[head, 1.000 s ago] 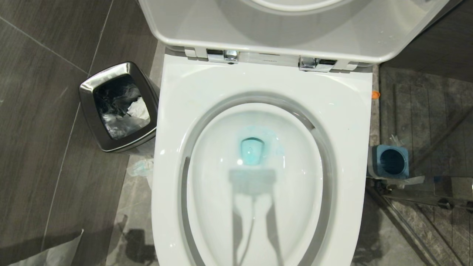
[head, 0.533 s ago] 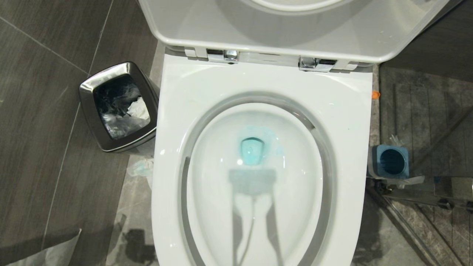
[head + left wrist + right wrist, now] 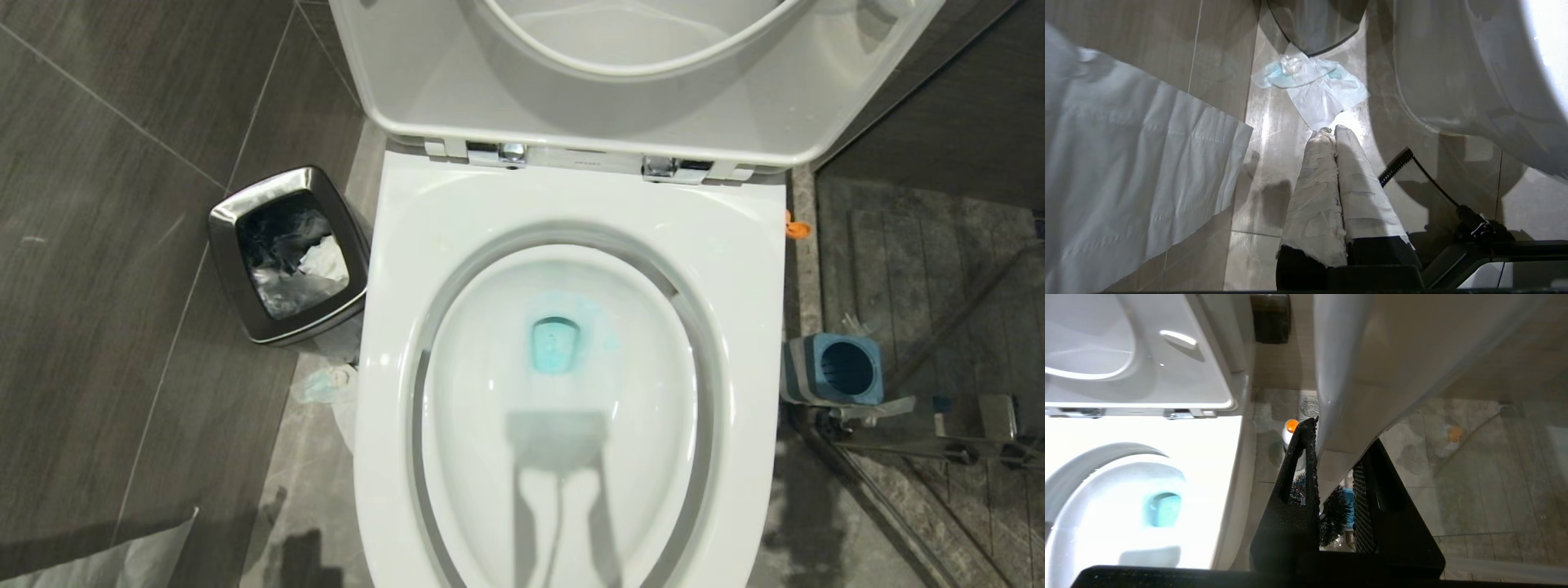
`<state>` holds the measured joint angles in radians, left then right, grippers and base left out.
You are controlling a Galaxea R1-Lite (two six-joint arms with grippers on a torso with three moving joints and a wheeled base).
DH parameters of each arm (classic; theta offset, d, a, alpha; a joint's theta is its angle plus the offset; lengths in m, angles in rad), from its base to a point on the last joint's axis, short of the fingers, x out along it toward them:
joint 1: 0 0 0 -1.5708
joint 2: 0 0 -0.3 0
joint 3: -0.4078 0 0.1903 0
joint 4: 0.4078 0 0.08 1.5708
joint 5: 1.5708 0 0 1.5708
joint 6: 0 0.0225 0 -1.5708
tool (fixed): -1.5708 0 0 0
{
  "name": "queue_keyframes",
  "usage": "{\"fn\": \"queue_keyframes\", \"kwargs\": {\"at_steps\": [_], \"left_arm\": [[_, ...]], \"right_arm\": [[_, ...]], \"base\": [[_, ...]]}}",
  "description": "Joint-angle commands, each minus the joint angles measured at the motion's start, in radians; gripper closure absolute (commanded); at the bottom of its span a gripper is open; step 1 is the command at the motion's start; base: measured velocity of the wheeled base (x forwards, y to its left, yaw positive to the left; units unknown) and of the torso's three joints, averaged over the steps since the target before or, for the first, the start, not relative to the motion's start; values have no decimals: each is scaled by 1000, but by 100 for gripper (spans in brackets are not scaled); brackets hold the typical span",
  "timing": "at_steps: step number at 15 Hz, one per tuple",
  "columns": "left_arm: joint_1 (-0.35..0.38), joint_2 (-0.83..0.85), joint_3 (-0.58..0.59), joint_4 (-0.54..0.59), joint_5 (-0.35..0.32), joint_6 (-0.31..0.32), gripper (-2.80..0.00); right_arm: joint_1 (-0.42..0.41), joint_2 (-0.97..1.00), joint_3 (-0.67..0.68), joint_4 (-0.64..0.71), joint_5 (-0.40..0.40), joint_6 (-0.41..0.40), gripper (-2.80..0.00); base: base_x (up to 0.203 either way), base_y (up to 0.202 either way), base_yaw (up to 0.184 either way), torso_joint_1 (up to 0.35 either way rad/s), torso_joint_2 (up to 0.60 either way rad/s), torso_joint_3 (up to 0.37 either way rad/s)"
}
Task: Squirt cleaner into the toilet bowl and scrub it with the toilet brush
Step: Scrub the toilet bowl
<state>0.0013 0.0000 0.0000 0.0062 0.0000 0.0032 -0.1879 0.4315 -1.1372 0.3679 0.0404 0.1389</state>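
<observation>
The left gripper [image 3: 1331,131] was parked low beside the toilet over the floor, its wrapped fingers [image 3: 1316,179] pressed together on nothing. The right gripper [image 3: 1341,437] was held to the right of the toilet, outside the head view. Its black fingers [image 3: 1302,457] were closed on the whitish handle of the toilet brush [image 3: 1347,375], whose black bristle head was seen just above the blue holder [image 3: 1348,502].

Over the last second nothing among the objects was moved. The whole head picture was shifted instead: the toilet bowl [image 3: 571,204] was shown a little further off, and more of the raised lid [image 3: 620,106] was brought in. This was read as the camera being lifted with the torso, not as a move of the things.

Teal liquid [image 3: 555,343] was seen pooled at the bottom of the basin, so the squirting was judged done. The holder was shown empty at the bowl's right side. The cleaner [image 3: 1291,430] was stood on the floor further back by the bowl's right rear corner, with its orange cap visible. The brush had been drawn but not yet brought over the rim, so the scrubbing was judged still to come.
</observation>
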Motion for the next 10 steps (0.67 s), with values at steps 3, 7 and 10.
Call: {"fn": "queue_keyframes", "kwargs": {"at_steps": [3, 7, 10], "left_arm": [[0, 0, 0, 0, 0, 0, 0], [0, 0, 0, 0, 0, 0, 0], [0, 0, 0, 0, 0, 1, 0]], "right_arm": [[-4, 6, 9, 3, 83, -1, 0], [-21, 53, 28, 2, 98, -2, 0], [-22, 77, 50, 1, 97, -13, 0]], "base": [[0, 0, 0, 1, -3, 202], [0, 0, 0, 0, 1, 204], [0, 0, 0, -2, 4, 200]]}}
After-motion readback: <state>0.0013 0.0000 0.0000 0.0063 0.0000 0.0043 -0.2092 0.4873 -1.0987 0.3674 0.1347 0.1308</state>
